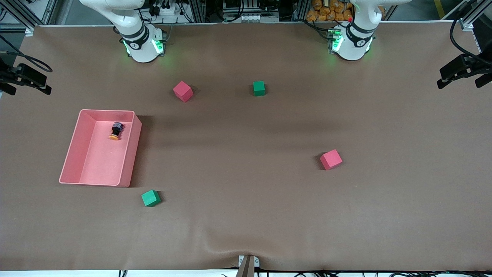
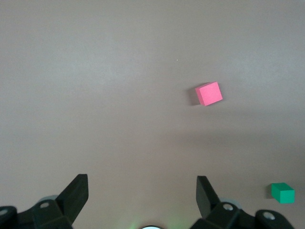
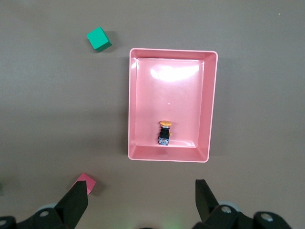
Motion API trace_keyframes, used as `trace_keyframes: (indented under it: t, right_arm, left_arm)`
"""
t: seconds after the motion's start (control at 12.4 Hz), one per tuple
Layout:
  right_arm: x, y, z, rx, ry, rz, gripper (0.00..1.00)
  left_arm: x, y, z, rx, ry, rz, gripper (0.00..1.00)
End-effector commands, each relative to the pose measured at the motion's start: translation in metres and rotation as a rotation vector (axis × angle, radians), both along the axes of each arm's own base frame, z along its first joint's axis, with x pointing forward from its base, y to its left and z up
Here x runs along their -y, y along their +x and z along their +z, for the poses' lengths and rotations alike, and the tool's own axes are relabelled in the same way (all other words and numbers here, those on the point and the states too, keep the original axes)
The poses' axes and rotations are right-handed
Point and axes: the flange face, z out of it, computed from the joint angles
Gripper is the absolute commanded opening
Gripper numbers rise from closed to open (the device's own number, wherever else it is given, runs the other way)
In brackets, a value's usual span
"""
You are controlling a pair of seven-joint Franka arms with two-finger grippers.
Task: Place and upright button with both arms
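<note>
The button (image 1: pixel 116 130) lies on its side in a pink tray (image 1: pixel 130 154), its orange cap pointing toward the front camera. It also shows in the right wrist view (image 3: pixel 165 132), near the tray's (image 3: pixel 131 105) end wall closest to the right arm's base. My right gripper (image 3: pixel 141 187) is open and empty, high above the table beside the tray. My left gripper (image 2: pixel 141 183) is open and empty, high over bare table at the left arm's end. Both grippers show in the front view, at its side edges; the arms' bases do too.
One pink cube (image 1: pixel 182 91) and one green cube (image 1: pixel 259 88) lie near the arms' bases. Another pink cube (image 1: pixel 331 159) lies toward the left arm's end. Another green cube (image 1: pixel 150 198) lies nearer the front camera than the tray.
</note>
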Motion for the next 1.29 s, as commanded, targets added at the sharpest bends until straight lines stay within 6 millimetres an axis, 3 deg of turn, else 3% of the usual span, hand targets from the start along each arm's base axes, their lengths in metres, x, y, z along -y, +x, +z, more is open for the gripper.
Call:
trace_keyframes:
  t: [0.0,0.8,0.97,1.21]
  right_arm:
    - [0.001,0.003,0.005,0.003,0.008,-0.021,1.0]
    - [0.011,0.002,-0.002,-0.018,0.007,-0.037,1.0]
    - [0.017,0.006,-0.008,-0.026,0.003,-0.045,1.0]
    - [0.036,0.02,-0.037,-0.077,0.002,-0.066,1.0]
  left_arm:
    - [-0.004,0.002,0.003,0.008,0.004,-0.017,1.0]
    - [-0.005,0.002,0.0,0.002,0.003,-0.014,1.0]
    - [-0.005,0.002,-0.001,-0.004,0.003,-0.014,1.0]
    - [-0.005,0.002,0.0,-0.002,0.003,-0.016,1.0]
